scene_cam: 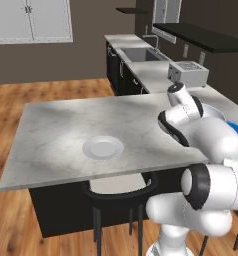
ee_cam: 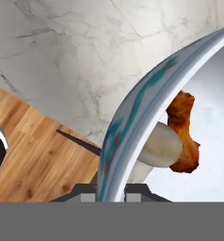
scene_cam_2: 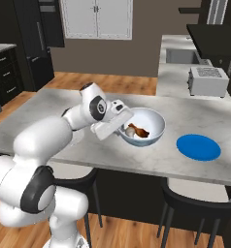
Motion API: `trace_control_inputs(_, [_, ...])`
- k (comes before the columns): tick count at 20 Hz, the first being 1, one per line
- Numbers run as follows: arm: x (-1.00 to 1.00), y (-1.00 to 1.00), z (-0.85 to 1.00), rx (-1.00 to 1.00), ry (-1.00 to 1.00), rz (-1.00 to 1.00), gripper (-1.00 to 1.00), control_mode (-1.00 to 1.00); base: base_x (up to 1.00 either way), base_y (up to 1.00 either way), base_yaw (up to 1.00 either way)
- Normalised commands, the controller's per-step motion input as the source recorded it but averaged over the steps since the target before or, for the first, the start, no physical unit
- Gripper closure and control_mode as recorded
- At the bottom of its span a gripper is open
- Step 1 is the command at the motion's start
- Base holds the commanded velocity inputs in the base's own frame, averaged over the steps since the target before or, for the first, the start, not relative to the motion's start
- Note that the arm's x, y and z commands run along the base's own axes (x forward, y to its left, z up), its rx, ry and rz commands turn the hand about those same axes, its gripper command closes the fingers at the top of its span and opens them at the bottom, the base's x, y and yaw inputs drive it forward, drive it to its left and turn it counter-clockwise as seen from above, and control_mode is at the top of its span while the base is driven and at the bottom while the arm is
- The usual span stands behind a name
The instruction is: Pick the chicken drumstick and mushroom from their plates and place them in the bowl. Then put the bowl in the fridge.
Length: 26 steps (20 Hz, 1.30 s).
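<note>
The bowl (scene_cam_2: 145,140), white inside with a blue-grey patterned outside, is on the marble island near its front edge. My gripper (scene_cam_2: 120,122) is shut on the bowl's left rim; in the hand view the rim (ee_cam: 132,117) runs down between my gripper's (ee_cam: 110,197) two tips. Inside the bowl lie the reddish-brown chicken drumstick (scene_cam_2: 142,132) (ee_cam: 182,127) and the pale mushroom (scene_cam_2: 131,130) (ee_cam: 161,148), touching each other. Whether the bowl rests on the counter or is slightly raised, I cannot tell. The blue plate (scene_cam_2: 198,147) lies bare to the bowl's right. The white plate (scene_cam: 103,148) lies bare farther left. The black fridge (scene_cam_2: 40,34) stands at the far left back.
A toaster (scene_cam_2: 208,80) sits on the side counter behind the blue plate, with a sink (scene_cam: 141,54) beyond it. Dark stools (scene_cam_2: 195,203) (scene_cam: 118,195) stand under the island's front edge. White cabinet doors (scene_cam_2: 95,18) hang on the back wall.
</note>
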Motion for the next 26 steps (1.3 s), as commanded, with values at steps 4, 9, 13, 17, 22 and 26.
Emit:
trace_control_inputs(4, [-0.27,0.42,0.19,-0.05,0.02,-0.04,1.00,-1.00,0.00,0.00,0.00])
trace_control_inputs(9, [-0.19,0.31,0.04,-0.01,0.01,-0.01,1.00,-1.00,0.00,0.00,0.00])
trace_control_inputs(13, [-0.12,0.34,0.00,0.00,0.07,-0.01,1.00,-1.00,0.00,0.00,0.00])
trace_control_inputs(17, [-0.02,0.11,0.00,0.03,0.06,-0.01,1.00,-1.00,0.00,0.00,0.00])
trace_control_inputs(22, [0.00,0.00,0.00,0.00,0.00,0.00,1.00,-1.00,0.00,0.00,0.00])
trace_control_inputs(26, [0.00,0.00,0.00,0.00,0.00,0.00,1.00,-1.00,0.00,0.00,0.00])
